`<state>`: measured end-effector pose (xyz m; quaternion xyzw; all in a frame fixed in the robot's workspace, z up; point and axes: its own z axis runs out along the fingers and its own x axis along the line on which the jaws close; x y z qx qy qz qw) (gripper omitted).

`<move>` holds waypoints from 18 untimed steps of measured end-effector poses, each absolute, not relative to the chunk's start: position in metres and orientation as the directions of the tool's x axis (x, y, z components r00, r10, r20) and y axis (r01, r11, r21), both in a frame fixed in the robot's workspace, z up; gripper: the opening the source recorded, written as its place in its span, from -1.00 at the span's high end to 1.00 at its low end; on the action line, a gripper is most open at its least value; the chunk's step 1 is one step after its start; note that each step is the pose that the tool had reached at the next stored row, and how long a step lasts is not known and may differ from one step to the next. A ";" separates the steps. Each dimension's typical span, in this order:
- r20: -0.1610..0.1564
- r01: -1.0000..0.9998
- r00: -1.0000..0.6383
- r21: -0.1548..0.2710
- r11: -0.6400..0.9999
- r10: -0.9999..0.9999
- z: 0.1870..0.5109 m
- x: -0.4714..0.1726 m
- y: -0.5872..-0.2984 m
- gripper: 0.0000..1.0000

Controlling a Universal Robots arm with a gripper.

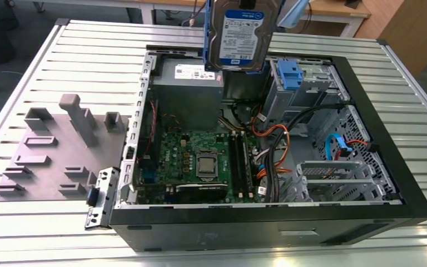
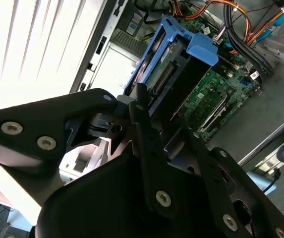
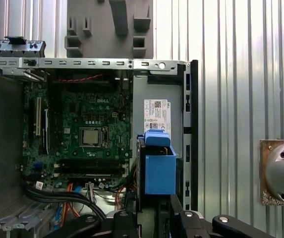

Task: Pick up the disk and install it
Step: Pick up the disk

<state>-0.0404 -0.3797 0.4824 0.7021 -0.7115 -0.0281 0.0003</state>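
Note:
The disk (image 1: 237, 34), a silver hard drive with a blue-and-white label and blue side rails, hangs upright above the back of the open computer case (image 1: 362, 100). My gripper (image 2: 159, 119) is shut on the disk (image 2: 174, 74), its black fingers (image 2: 144, 124) clamping the end nearest the wrist. In the first wrist view the disk (image 3: 159, 171) appears edge-on with its blue rail. There it hovers over the power-supply side of the case, with the gripper (image 3: 154, 210) beneath it in the picture. Nothing in the case touches the disk.
Inside the case lie the green motherboard (image 1: 198, 161), the grey power-supply box (image 1: 187, 89) with a white sticker, a blue-tabbed metal drive cage (image 1: 291, 78) and orange and black cables (image 1: 273, 139). A grey fixture plate (image 1: 50, 156) lies on the slatted table (image 1: 87, 50) at the exterior view's left.

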 end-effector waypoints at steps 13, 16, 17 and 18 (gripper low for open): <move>-0.039 -0.999 -0.014 0.040 0.012 -0.999 0.482 -0.033 -0.380 0.31; -0.039 -0.999 -0.014 0.040 0.012 -0.999 0.482 -0.033 -0.380 0.31; -0.039 -0.999 -0.014 0.040 0.012 -0.999 0.482 -0.033 -0.381 0.31; -0.039 -0.999 -0.014 0.040 0.012 -0.999 0.482 -0.033 -0.381 0.31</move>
